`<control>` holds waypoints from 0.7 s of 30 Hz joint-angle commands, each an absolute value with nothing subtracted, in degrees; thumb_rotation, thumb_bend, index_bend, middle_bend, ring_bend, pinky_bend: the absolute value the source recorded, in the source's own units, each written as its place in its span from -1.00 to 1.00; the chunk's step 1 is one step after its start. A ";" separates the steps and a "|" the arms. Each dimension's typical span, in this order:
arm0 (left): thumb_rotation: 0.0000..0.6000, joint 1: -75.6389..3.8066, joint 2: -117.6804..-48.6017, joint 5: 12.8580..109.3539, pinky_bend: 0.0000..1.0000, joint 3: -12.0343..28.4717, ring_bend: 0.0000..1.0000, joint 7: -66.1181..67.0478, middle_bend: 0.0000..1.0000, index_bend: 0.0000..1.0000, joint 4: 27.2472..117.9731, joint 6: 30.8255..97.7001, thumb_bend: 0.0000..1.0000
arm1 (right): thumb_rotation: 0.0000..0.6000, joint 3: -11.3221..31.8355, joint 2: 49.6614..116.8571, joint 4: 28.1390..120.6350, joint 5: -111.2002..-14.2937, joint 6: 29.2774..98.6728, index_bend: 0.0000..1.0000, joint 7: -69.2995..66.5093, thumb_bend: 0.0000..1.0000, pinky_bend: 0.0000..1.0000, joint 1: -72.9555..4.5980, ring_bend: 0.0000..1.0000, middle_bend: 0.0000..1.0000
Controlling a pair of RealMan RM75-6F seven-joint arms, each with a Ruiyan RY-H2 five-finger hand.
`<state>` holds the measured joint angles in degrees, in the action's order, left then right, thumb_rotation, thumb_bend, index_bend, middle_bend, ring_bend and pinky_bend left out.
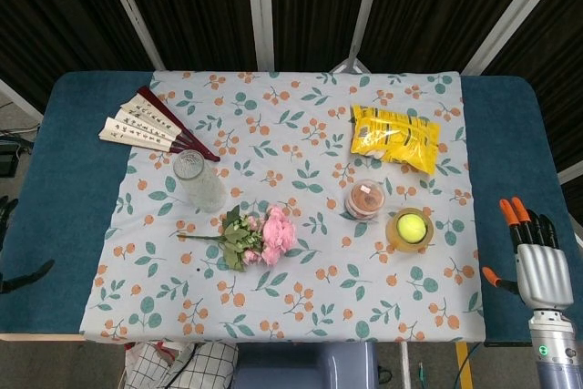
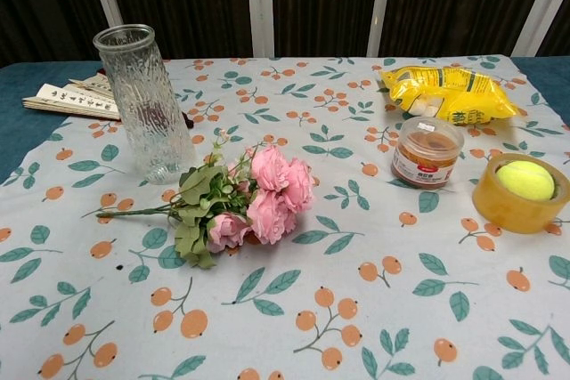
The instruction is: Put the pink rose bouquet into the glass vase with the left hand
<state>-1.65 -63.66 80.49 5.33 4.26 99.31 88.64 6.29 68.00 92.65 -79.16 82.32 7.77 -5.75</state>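
Table (image 1: 64,179), floral cloth: task at outset, nothing grasped. Vase (image 2: 142,102) upright, empty, just beside bouquet (image 2: 240,202) lying flat, stems leftward. Next: left hand reaches stems, judged. Left hand (image 1: 23,275) barely visible at edge, fingers indiscernible. Right hand (image 1: 537,257) idle, fingers extended, empty.

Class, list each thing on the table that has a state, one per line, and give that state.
glass vase: upright, empty
pink rose bouquet: lying on its side, not held
folding fan: partly spread, flat
snack bag: lying flat
small jar: upright, lid on
tape roll: flat, tennis ball inside
right hand: open
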 commanded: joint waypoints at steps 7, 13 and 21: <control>1.00 -4.84 -62.57 83.39 -0.68 2.85 -0.97 13.03 -0.90 -0.80 106.58 82.67 -0.80 | 1.00 6.40 67.77 92.50 -78.84 81.90 -0.89 7.03 -0.69 -0.94 -5.91 -1.00 -1.00; 1.00 -8.92 -65.07 81.81 -0.68 3.32 -0.97 22.10 -0.89 -0.80 111.19 77.25 -0.80 | 1.00 6.38 67.59 92.31 -78.83 81.77 -0.89 6.39 -0.69 -0.94 -5.91 -1.00 -1.00; 1.00 -13.71 -72.03 78.56 -0.68 4.27 -0.97 33.57 -0.86 -0.80 112.78 72.91 -0.82 | 1.00 6.53 67.28 91.90 -78.62 81.60 -0.89 5.05 -0.69 -0.94 -5.88 -1.00 -1.00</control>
